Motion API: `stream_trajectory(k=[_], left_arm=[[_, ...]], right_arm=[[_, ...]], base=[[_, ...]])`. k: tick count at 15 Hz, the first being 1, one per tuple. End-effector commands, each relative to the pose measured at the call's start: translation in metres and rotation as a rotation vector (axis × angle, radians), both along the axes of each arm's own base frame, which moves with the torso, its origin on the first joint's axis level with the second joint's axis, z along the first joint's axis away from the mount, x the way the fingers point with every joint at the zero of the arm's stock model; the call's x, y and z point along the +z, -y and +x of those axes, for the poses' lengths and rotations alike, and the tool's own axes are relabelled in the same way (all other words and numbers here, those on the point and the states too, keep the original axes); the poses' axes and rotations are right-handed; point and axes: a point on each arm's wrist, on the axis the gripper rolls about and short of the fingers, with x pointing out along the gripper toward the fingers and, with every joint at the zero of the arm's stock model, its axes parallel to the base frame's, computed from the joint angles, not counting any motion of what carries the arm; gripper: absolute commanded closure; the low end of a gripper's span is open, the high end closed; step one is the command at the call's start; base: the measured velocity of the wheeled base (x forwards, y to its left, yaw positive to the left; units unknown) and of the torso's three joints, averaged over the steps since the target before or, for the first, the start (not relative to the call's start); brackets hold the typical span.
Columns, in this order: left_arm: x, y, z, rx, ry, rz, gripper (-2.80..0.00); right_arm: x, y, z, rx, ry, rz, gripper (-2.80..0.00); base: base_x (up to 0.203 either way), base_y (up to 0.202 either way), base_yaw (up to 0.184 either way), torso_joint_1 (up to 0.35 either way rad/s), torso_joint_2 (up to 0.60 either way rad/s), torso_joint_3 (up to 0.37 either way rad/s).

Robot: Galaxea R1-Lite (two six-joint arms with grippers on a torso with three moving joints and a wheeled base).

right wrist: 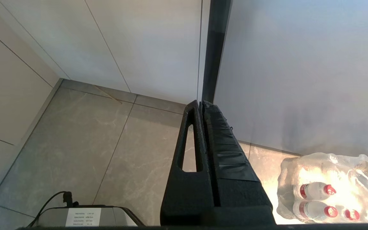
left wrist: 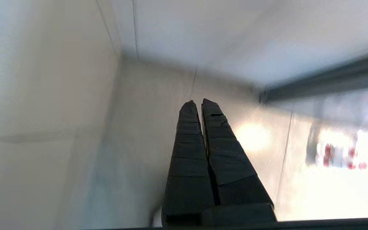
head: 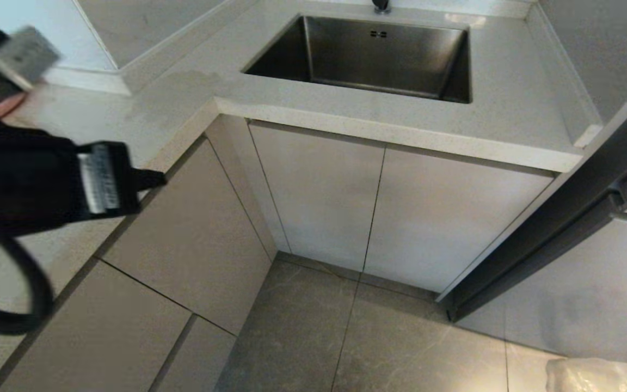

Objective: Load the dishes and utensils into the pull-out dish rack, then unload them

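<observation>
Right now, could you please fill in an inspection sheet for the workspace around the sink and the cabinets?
Surface: pale stone countertop with a steel sink that looks empty; a faint darker patch shows on the counter left of the sink.
Job's things: edge of a pink dish on the counter at the far left, partly hidden by the left arm; no utensils or pulled-out rack, and the cabinet doors are closed.
Clutter: plastic-wrapped pack of bottles on the floor.
Grippers: left gripper shut and empty, raised by the counter at the robot's left; right gripper shut and empty, pointing at the floor.
Cables: black cable looping under the left arm.
Surroundings: grey tiled floor, dark vertical strip at the right.
</observation>
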Motion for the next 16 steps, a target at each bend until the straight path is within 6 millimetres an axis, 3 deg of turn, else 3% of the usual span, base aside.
stream_trajectory(k=[1, 3, 5, 7, 9, 16], left_arm=[[0.019, -0.046, -0.042, 0.050, 0.145, -0.025, 0.00], [0.019, -0.075, -0.066, 0.152, 0.216, 0.025, 0.00], [0.014, -0.095, -0.107, 0.204, 0.312, 0.034, 0.00], [0.000, -0.104, -0.152, 0.214, 0.416, 0.068, 0.00], [-0.030, -0.105, -0.183, 0.234, 0.490, 0.131, 0.00], [-0.169, -0.096, -0.184, 0.246, 0.557, 0.256, 0.00]], right_arm=[[0.000, 0.000, 0.000, 0.000, 0.000, 0.000, 0.00], [0.000, 0.000, 0.000, 0.000, -0.001, 0.000, 0.00], [0.000, 0.000, 0.000, 0.000, -0.001, 0.000, 0.00], [0.000, 0.000, 0.000, 0.000, -0.001, 0.000, 0.00], [0.000, 0.000, 0.000, 0.000, -0.001, 0.000, 0.00], [0.000, 0.000, 0.000, 0.000, 0.000, 0.000, 0.00]], base=[[0.000, 0.000, 0.000, 0.000, 0.00, 0.000], [0.000, 0.000, 0.000, 0.000, 0.00, 0.000], [0.000, 0.000, 0.000, 0.000, 0.00, 0.000], [0.000, 0.000, 0.000, 0.000, 0.00, 0.000], [0.000, 0.000, 0.000, 0.000, 0.00, 0.000], [0.000, 0.000, 0.000, 0.000, 0.00, 0.000]])
